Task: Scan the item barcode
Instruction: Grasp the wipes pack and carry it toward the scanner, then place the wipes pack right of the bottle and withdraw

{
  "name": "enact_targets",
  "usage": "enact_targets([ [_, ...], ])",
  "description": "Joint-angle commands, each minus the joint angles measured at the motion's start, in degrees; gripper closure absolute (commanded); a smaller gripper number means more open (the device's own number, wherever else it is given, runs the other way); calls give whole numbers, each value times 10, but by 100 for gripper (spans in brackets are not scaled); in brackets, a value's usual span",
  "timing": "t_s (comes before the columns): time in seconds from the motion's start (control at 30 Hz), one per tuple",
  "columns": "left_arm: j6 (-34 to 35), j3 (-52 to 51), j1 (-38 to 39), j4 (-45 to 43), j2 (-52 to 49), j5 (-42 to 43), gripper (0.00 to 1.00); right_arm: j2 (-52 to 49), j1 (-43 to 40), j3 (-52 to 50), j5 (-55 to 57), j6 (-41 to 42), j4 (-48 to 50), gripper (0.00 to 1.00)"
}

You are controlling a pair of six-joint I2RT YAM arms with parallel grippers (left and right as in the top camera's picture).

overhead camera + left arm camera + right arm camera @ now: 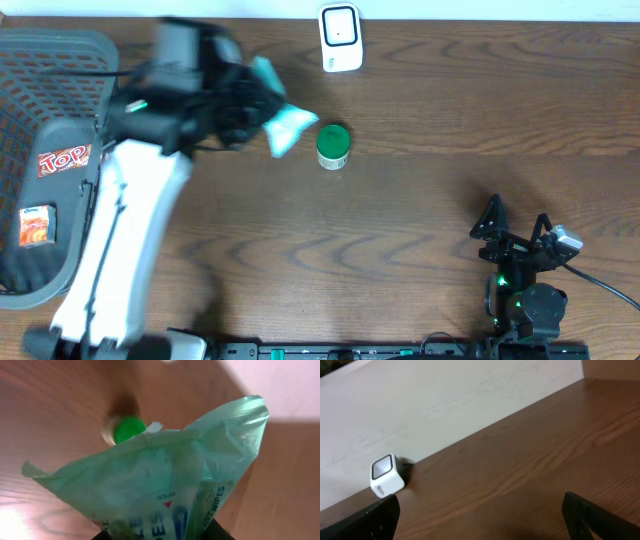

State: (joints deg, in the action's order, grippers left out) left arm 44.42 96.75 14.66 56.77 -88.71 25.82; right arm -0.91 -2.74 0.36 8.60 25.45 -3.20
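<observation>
The wet wipes pack hangs over the table, pinched in my left gripper, short of the barcode scanner. Its limp film could fold over the barcode or clip the green-capped jar. My right gripper rests empty, jaws apart.

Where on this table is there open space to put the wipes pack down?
Bare wood lies between the green-capped jar and the right gripper, and right of the scanner along the back. Crowded at left: basket, left arm and jar.

A green-lidded jar stands upright; a grey basket holds snack packs.
</observation>
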Motion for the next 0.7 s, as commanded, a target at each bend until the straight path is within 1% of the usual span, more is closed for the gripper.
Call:
enact_targets([
  [0.0,2,-4,56,-10,-60,63,80,2,6,0,1,4,-2,1],
  [0.2,3,-4,115,-38,-153,122,80,2,6,0,1,4,-2,1],
  [0.37,1,-4,148,-81,-212,115,80,2,6,0,1,4,-2,1],
  [0.43,-2,-4,163,-106,-231,79,79,2,6,0,1,4,-2,1],
  [0.5,-2,-4,183,-128,-252,14,78,2,6,0,1,4,-2,1],
  [0.53,-2,-4,191,-134,-262,-11,74,2,6,0,1,4,-2,1],
  [0.57,-2,-4,202,-142,-273,-35,73,2,6,0,1,4,-2,1],
  [0.67,-2,-4,234,-163,-307,-72,73,2,6,0,1,4,-2,1],
])
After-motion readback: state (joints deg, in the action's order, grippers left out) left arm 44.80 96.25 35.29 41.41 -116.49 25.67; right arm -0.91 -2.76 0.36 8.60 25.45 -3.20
